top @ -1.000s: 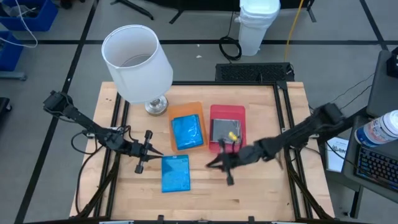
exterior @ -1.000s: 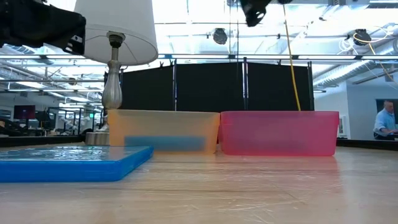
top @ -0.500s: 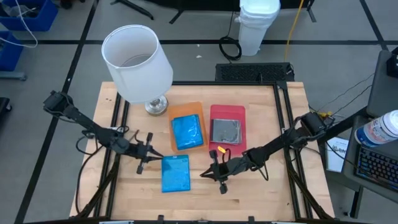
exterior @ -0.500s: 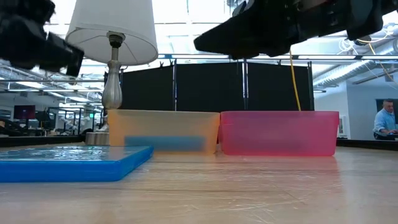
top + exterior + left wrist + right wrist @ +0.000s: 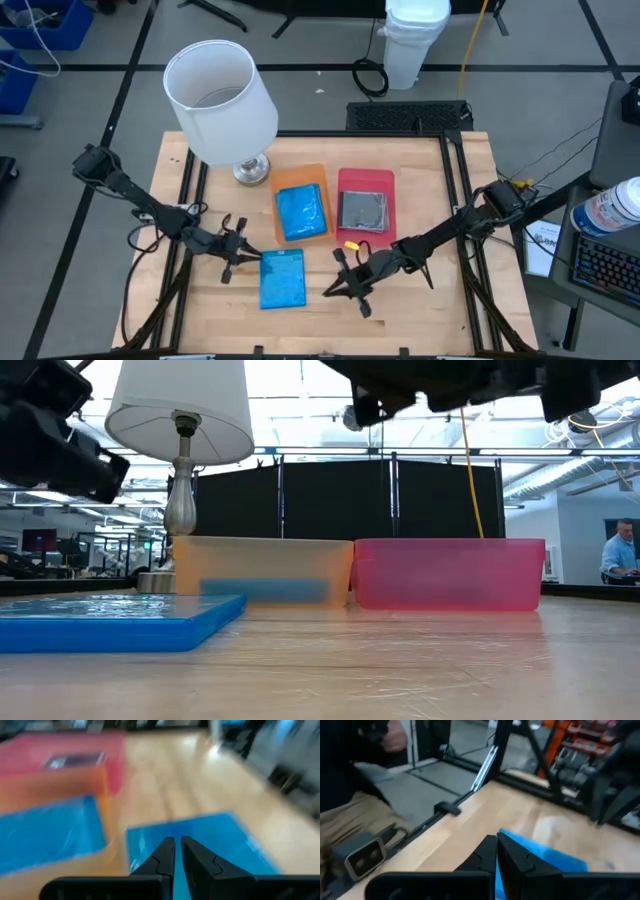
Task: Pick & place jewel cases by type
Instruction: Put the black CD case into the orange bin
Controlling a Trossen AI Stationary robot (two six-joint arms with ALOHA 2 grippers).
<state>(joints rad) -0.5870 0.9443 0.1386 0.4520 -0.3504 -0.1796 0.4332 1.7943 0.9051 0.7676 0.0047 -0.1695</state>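
Case: blue jewel case (image 5: 283,278) on table | left gripper (image 5: 243,262) nearly closed, empty, just beside its corner, nearer | right gripper (image 5: 333,289) pressed together, empty, beside opposite edge

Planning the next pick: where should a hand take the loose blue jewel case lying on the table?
The blue jewel case lies flat on the wooden table, so probably come from above and pinch across two opposite thin edges. Its left edge faces the left hand, its right edge the right hand; both sides look unobstructed.

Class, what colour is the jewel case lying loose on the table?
Translucent bright blue jewel case; clearest in the high view.
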